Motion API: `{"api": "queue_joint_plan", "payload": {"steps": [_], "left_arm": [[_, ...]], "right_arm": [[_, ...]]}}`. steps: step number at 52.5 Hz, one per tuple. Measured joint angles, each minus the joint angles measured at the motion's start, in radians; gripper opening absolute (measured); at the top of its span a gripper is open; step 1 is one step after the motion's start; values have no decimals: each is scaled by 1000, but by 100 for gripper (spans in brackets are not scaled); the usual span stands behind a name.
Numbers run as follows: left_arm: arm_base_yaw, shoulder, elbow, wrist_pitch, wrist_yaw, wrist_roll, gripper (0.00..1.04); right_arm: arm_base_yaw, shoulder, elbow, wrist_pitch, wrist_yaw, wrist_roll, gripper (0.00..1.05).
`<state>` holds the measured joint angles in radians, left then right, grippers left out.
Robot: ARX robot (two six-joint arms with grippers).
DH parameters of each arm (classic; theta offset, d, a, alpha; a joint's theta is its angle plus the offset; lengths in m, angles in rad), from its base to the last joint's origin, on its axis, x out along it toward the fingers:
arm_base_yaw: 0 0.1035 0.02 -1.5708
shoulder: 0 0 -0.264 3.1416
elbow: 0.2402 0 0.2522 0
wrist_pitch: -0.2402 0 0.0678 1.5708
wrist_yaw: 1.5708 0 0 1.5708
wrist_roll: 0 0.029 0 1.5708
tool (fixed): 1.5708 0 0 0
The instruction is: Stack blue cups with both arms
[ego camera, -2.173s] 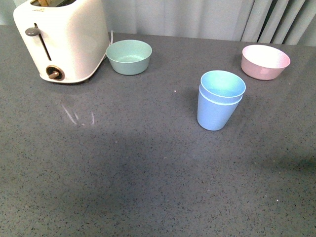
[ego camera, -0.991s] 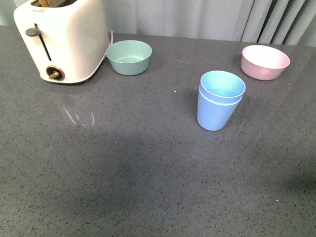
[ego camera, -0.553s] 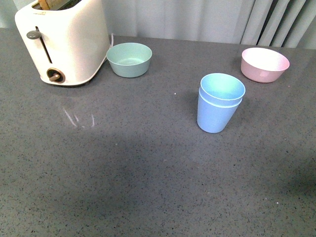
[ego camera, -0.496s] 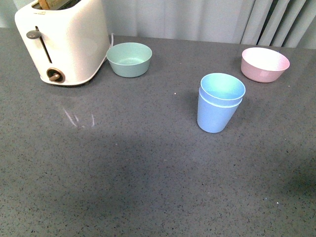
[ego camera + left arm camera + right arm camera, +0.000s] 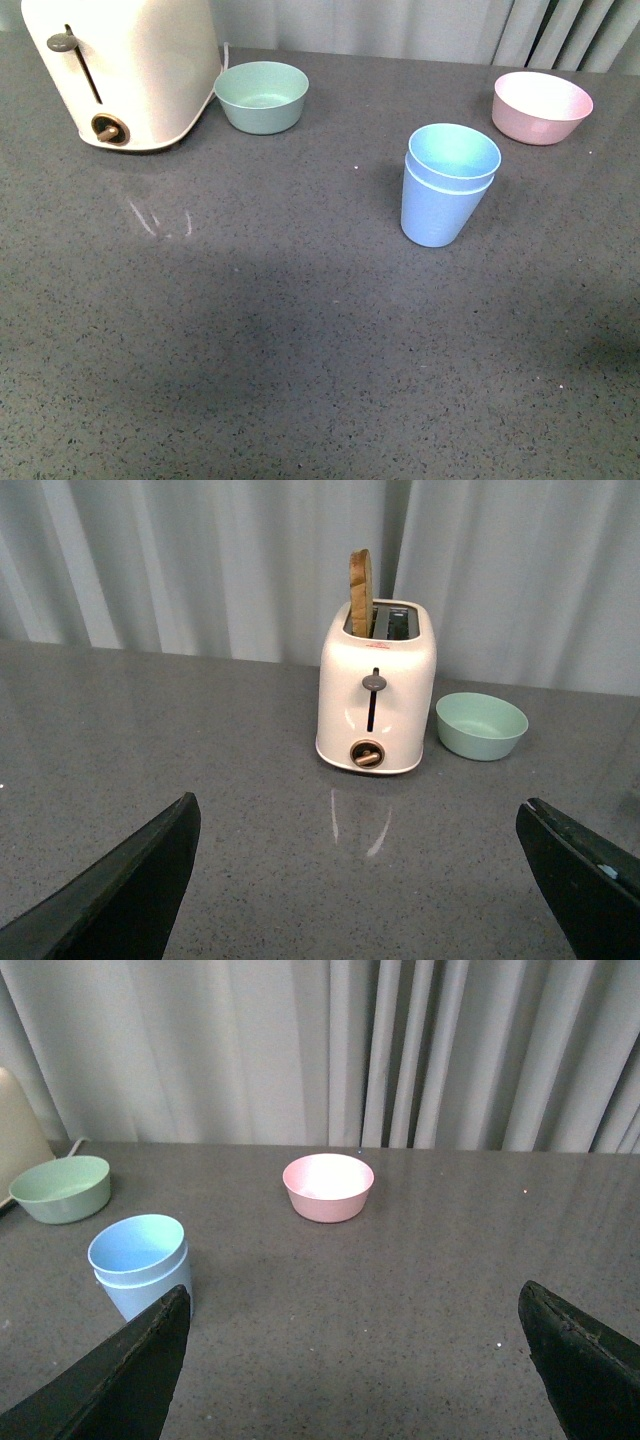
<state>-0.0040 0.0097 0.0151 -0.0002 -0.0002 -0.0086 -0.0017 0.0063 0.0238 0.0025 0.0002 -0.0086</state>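
The speckled dark grey stone tabletop carried a cream two-slot toaster at its far left. The two light blue matte plastic cups stood nested upright, between a mint-green bowl and a pink bowl. The left end effector and right end effector both had fingers spread wide apart, holding nothing.

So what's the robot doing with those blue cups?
Right now nothing is touching them. The two blue cups already sit one inside the other, upright on the grey table. Both arms are pulled back: the left gripper and the right gripper are open and holding nothing. The white toaster, mint-green bowl and pink bowl stand apart from the cups. The stacking looks finished.
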Motion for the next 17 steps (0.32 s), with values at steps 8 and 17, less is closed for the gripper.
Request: {"api": "queue_joint_plan", "payload": {"steps": [8, 17], "left_arm": [[0, 0, 0, 0, 0, 0, 96], [0, 0, 0, 0, 0, 0, 96]], "right_arm": [[0, 0, 0, 0, 0, 0, 96], [0, 0, 0, 0, 0, 0, 96]]}}
